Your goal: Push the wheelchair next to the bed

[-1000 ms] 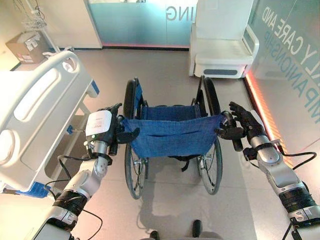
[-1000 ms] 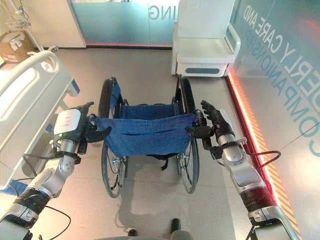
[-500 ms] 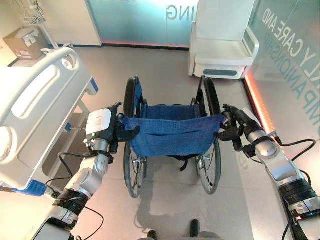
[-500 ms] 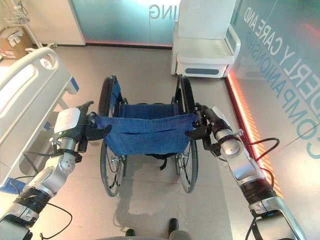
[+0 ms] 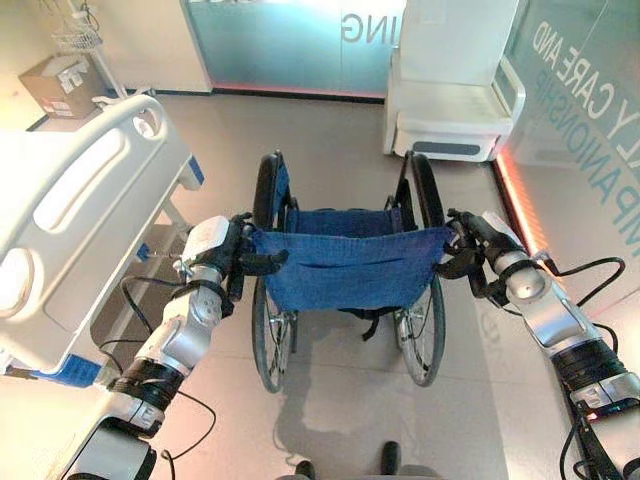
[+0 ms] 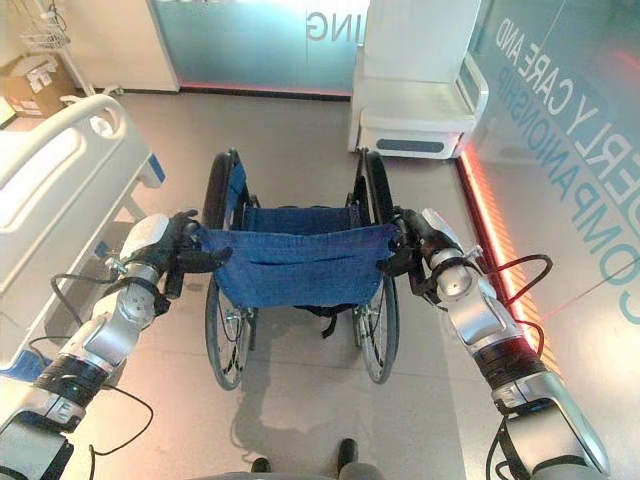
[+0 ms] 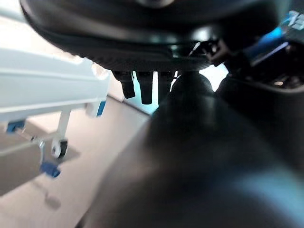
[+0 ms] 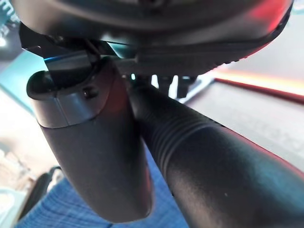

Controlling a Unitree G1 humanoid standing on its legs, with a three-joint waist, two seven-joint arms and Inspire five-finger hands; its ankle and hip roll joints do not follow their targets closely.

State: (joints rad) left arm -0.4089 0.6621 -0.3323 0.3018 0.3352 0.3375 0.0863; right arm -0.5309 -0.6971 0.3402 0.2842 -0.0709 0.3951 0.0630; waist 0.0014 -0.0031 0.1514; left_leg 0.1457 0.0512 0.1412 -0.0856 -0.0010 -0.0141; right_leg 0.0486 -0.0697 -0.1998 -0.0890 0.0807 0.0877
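Wheelchair (image 5: pixel 348 268) — right hand (image 5: pixel 478 252) now open at push handle, left hand (image 5: pixel 222 258) likewise; bed (image 5: pixel 70 210) alongside left, push ready.

Grey floor (image 5: pixel 340 150), glossy. Standing on it: wheelchair (image 5: pixel 345 262) at centre on two big wheels, white bed (image 5: pixel 75 215) just beside it on the left, white chair (image 5: pixel 455 105) against the far wall, cardboard box (image 5: pixel 58 82) far left.

The left hand (image 7: pixel 156 52) holds its open fingers (image 7: pixel 146 88) over a thick dark push handle (image 7: pixel 199 156) — at nine o'clock, the white bed frame (image 7: pixel 47 85) with blue fittings stands over grey floor (image 7: pixel 71 185).
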